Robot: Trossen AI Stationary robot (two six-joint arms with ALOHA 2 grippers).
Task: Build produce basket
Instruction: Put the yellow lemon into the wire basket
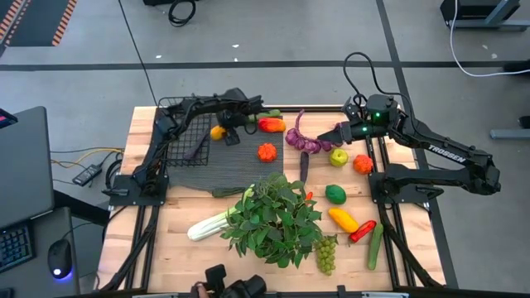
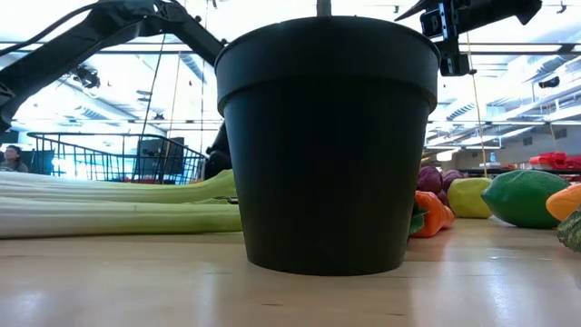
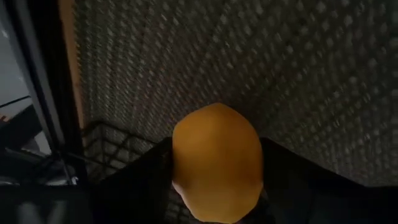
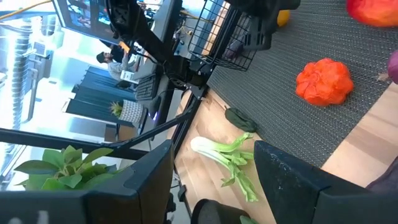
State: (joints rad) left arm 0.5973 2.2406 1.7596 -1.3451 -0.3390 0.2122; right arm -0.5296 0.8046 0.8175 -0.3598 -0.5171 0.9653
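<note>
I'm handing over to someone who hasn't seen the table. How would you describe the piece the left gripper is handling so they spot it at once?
Start at the black wire basket at the table's far left corner. Beside it, over the dark ribbed mat, the left gripper has a small yellow lemon between its fingers. It is plain yellow and smooth, unlike the red-and-orange pepper and the lumpy orange piece nearby.

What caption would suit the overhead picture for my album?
Left tool holds a yellow lemon beside the wire basket; right tool waits near the purple bulbs.
</note>
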